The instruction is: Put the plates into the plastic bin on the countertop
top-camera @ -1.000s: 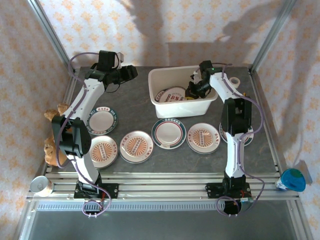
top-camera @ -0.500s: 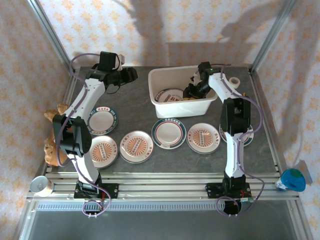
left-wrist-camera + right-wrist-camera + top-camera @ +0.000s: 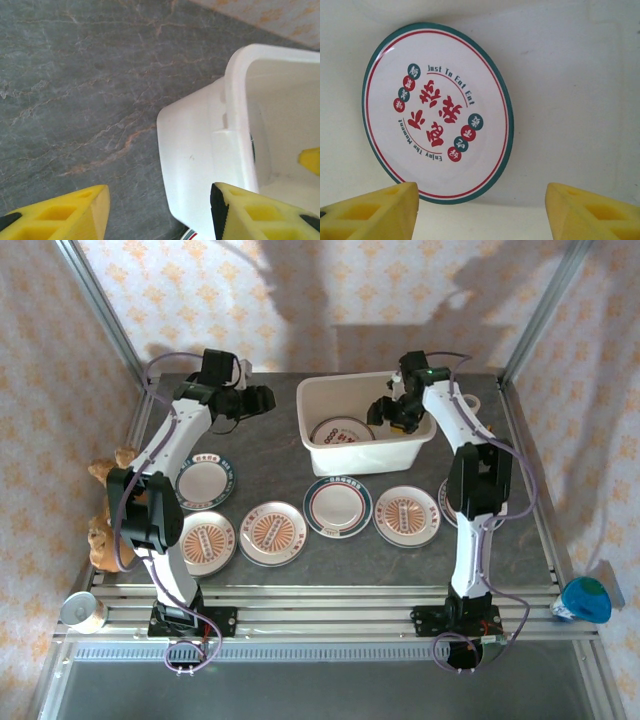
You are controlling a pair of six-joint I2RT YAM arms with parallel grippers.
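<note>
The dark grey counter [image 3: 270, 440] carried everything, edged by aluminium framing. Two arms rose from its near edge. The left arm reached to the far left part of the counter, and the right arm reached over the far right part.

The plastic bin [image 3: 362, 390] stood on the far half of the counter, right of the middle. In the left wrist view its rounded corner and rolled rim [image 3: 235, 100] lay just beside the camera, with bare stone to the left.

One plate [image 3: 340, 430] sat inside the bin, toward its near left part. The right wrist view showed it [image 3: 437, 112] white, with a teal rim, a red ring, red characters and the words "Just To Eat Eat". Whether it lay flat or leaned could not be told.

Six more plates lay on the counter near the bin:
- a teal-rimmed plate [image 3: 206, 480] at the left
- an orange-centred plate [image 3: 207, 541] nearer than that one
- a second orange-centred plate [image 3: 272, 532]
- a red-ringed plate [image 3: 338, 504] just in front of the bin
- a third orange-centred plate [image 3: 407, 515]
- a plate at the right, partly hidden under the right arm

The left claw [image 3: 262, 398] hung over the counter, left of the bin. Its yellow fingers [image 3: 65, 212] were spread wide and held nothing. The right claw [image 3: 385, 412] hung inside the bin above the plate. Its fingers [image 3: 375, 210] were also wide apart and empty.

A white tape roll [image 3: 468, 403] sat at the far right.
</note>
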